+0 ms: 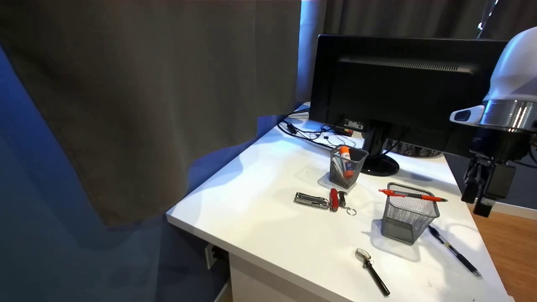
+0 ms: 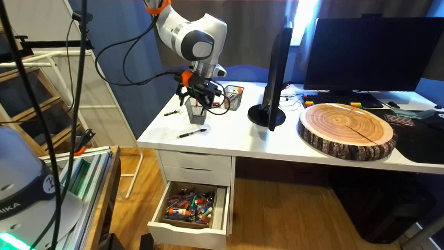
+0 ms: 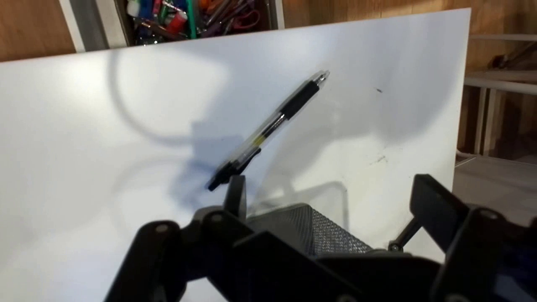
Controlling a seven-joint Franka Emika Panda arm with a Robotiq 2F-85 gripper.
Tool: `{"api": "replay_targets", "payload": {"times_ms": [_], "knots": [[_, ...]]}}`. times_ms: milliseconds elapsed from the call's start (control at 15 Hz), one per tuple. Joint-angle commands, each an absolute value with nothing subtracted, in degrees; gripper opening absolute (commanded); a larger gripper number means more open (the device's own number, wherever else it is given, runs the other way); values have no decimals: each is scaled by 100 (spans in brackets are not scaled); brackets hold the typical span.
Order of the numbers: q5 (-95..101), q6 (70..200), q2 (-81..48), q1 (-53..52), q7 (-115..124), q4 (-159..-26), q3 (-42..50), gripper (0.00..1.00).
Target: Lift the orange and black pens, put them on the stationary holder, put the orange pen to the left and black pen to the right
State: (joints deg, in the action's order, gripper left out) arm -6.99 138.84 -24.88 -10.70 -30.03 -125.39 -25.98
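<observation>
The grey mesh holder (image 1: 396, 226) stands upright on the white desk in both exterior views (image 2: 197, 118). The orange pen (image 1: 402, 194) lies across the holder's top rim, its ends sticking out past both sides. The black pen (image 1: 460, 258), with a partly clear barrel, lies on the desk beside the holder. It also shows in an exterior view (image 2: 190, 133) and in the wrist view (image 3: 299, 100). My gripper (image 1: 478, 202) is open and empty, above the desk near the holder. In the wrist view its fingers (image 3: 330, 182) are wide apart, and they hide much of the holder (image 3: 285, 226).
Another mesh box (image 1: 358, 167) holds an orange glue stick. A multi-tool (image 1: 311, 200), a red pocket knife (image 1: 334, 199) and a black-handled item with a silver end (image 1: 377, 277) lie on the desk. A monitor (image 1: 402, 92) stands behind. An open drawer (image 2: 189, 236) holds stationery.
</observation>
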Motion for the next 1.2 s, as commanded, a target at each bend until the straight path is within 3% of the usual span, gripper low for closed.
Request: {"api": "replay_targets", "payload": {"times_ms": [0, 467, 1133], "knots": [[-1008, 14406, -2540, -1006, -3104, -12940, -2691, 100], [-689, 15937, -2935, -1138, -2508, -13323, -2579, 100], [-272, 15979, -3426, -1468, -1564, -13180, -2196, 100]]}}
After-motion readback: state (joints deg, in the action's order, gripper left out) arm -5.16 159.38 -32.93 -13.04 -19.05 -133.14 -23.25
